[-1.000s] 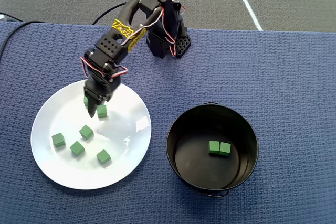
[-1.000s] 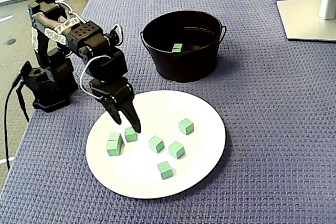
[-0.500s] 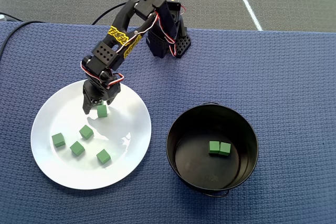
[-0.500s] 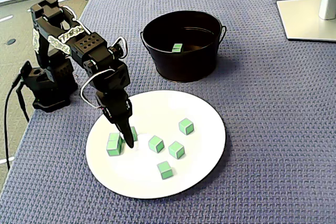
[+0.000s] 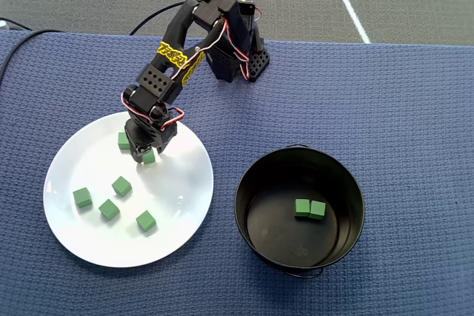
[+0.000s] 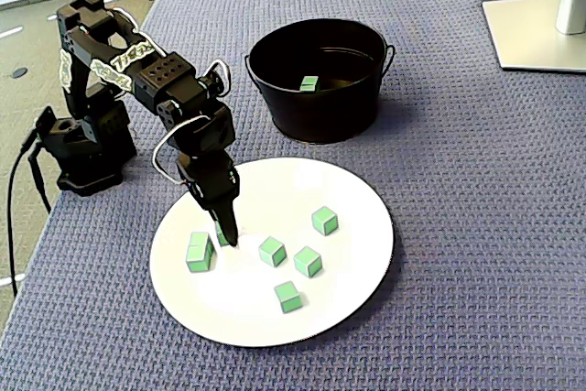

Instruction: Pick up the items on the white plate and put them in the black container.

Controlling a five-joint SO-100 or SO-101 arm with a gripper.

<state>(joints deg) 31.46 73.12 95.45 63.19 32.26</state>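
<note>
End effector (image 5: 145,155) (image 6: 225,233) low over white plate (image 5: 181,216) (image 6: 352,272), fingers closed on one green cube (image 5: 149,156) near plate's 12 o'clock in overhead view. Two more cubes, touching, just beside it near 12 o'clock. Four more cubes (image 5: 121,186) lie loose across plate's centre and 7 o'clock side. Black container (image 5: 255,175) (image 6: 316,107) stands on blue tabletop (image 5: 400,109) at plate's 3 o'clock in overhead view, near but apart; two cubes (image 5: 309,209) lie touching on its floor.
</note>
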